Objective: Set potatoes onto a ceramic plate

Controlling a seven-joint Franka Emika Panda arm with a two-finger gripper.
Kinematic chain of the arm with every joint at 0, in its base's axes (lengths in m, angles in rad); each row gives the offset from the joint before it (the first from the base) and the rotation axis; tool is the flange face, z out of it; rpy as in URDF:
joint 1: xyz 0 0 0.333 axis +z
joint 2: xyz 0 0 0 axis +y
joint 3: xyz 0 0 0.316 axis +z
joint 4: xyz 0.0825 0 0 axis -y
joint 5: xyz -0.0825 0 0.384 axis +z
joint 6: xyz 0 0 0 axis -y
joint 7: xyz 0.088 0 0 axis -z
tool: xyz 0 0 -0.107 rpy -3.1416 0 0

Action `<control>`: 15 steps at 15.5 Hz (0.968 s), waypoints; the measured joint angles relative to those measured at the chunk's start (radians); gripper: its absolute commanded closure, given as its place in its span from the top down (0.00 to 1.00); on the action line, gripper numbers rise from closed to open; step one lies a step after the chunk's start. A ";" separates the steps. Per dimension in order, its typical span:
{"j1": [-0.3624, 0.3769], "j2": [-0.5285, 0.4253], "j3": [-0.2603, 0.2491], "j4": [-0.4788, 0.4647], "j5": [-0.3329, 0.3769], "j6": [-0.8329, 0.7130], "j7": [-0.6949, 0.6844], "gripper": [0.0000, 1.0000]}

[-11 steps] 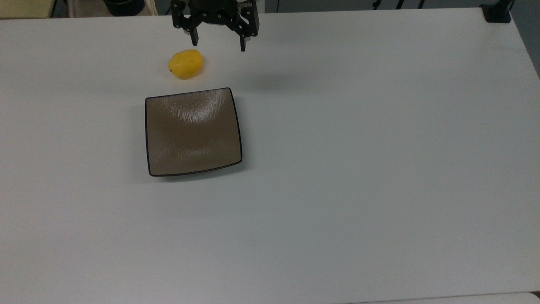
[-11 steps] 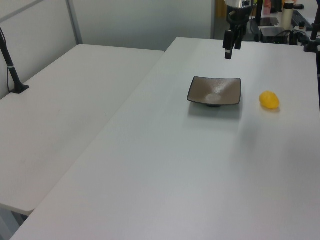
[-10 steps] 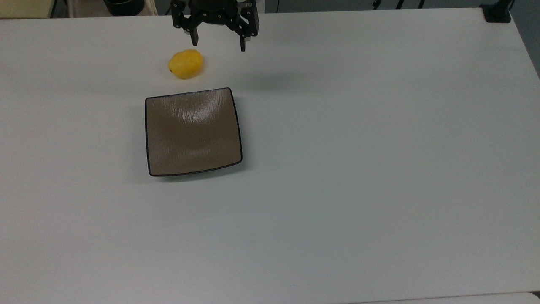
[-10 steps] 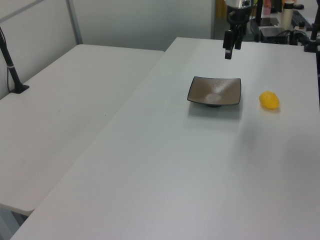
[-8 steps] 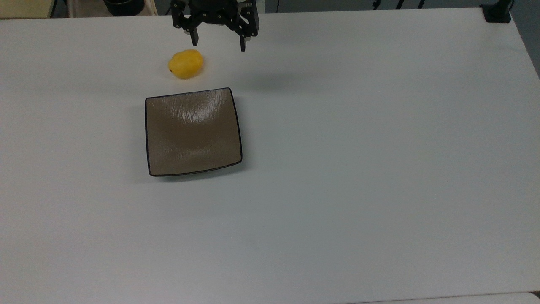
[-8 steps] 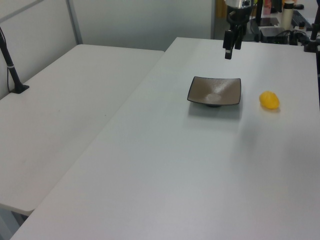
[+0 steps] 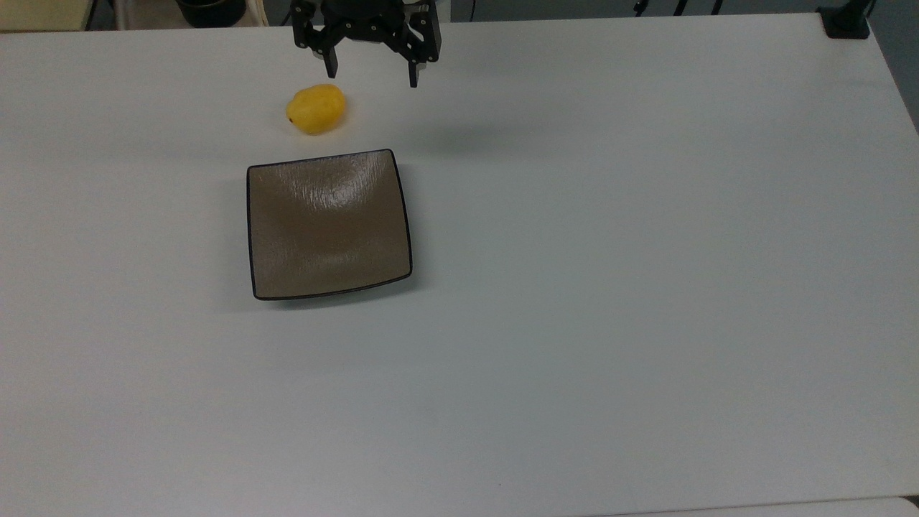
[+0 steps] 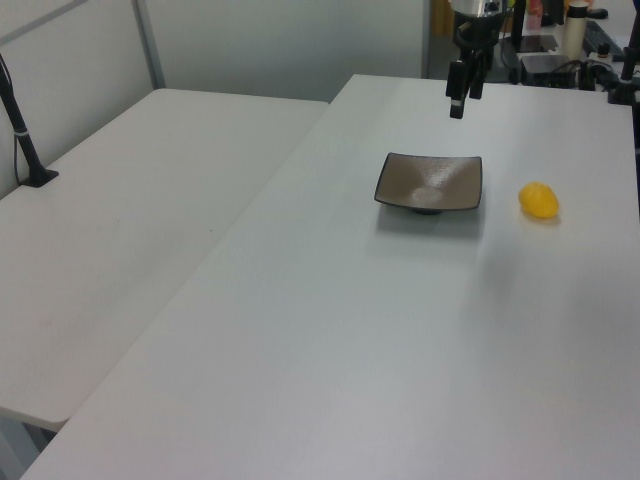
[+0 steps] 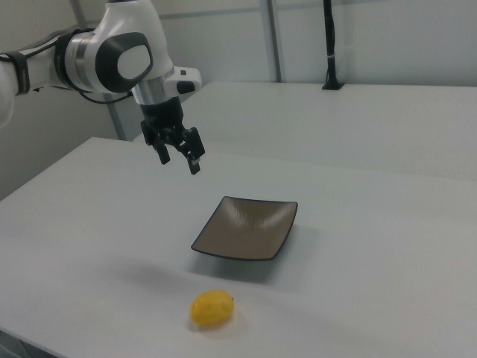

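A bright yellow egg-shaped potato (image 7: 316, 108) (image 8: 539, 200) (image 9: 212, 309) lies on the white table, a short way off one edge of the plate. The square glossy brown ceramic plate (image 7: 329, 223) (image 8: 430, 182) (image 9: 248, 227) with a thin black rim is bare. My black gripper (image 7: 371, 77) (image 8: 456, 107) (image 9: 179, 163) hangs open in the air with nothing between its fingers. In the top view it is above and to the right of the potato, near the table's far edge. In the right view it hovers well above the table, to the left of the plate.
The white table (image 7: 610, 287) stretches wide to the top view's right and below the plate. A second white table (image 8: 140, 200) adjoins it at the left view's left. A black post (image 9: 328, 45) stands on the far table. Cluttered equipment (image 8: 560, 40) sits behind the arm.
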 measured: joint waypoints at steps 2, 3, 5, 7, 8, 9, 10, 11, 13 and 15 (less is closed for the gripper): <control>0.000 0.000 0.000 -0.002 0.000 0.000 0.000 1.00; 0.000 0.000 0.000 -0.003 0.000 0.000 0.000 1.00; 0.000 0.000 0.000 -0.002 0.000 0.000 0.000 1.00; 0.000 0.000 0.000 -0.002 0.000 0.000 0.000 1.00; -0.001 0.000 0.000 -0.002 0.000 0.000 0.000 1.00; -0.002 0.000 0.000 -0.002 0.000 0.000 0.000 1.00; -0.004 0.000 -0.001 -0.003 0.000 0.000 0.000 1.00; -0.012 0.000 -0.001 -0.006 0.000 0.000 0.000 1.00; -0.027 0.000 -0.002 -0.020 0.000 0.000 0.000 1.00; -0.051 -0.001 -0.003 -0.054 0.000 0.000 0.000 1.00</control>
